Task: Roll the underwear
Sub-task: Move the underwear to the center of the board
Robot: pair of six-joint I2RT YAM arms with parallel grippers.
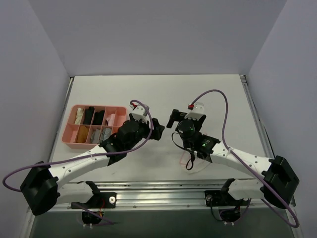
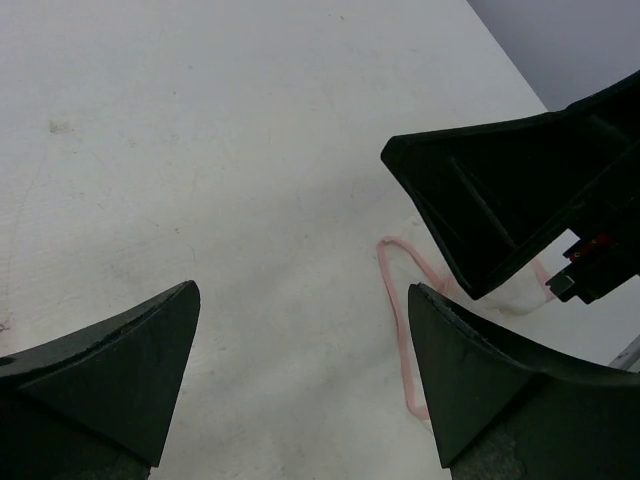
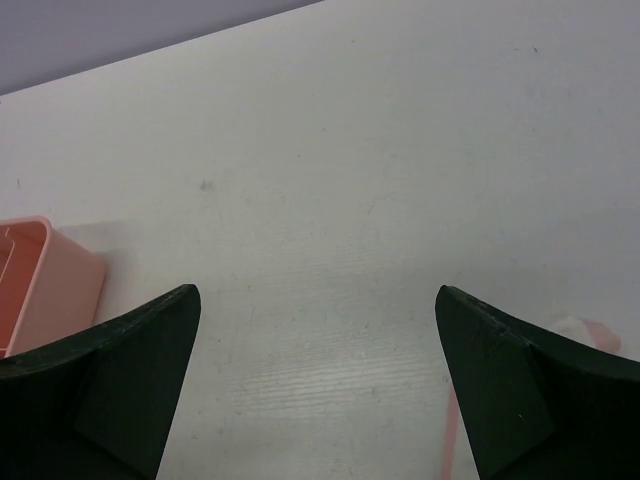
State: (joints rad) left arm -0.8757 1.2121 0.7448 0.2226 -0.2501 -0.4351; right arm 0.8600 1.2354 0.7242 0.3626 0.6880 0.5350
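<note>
Tabletop [image 1: 163, 94] spreads wide beyond left gripper [image 2: 302, 295] and right gripper [image 3: 315, 292], both agape, underwear [image 2: 394, 310] near.

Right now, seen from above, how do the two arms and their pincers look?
The left arm and right arm have white links, black joints and black bases. A purple cable loops along each. The left pincer and right pincer are black, with wedge-shaped fingers. A green light glows on the right arm.
</note>
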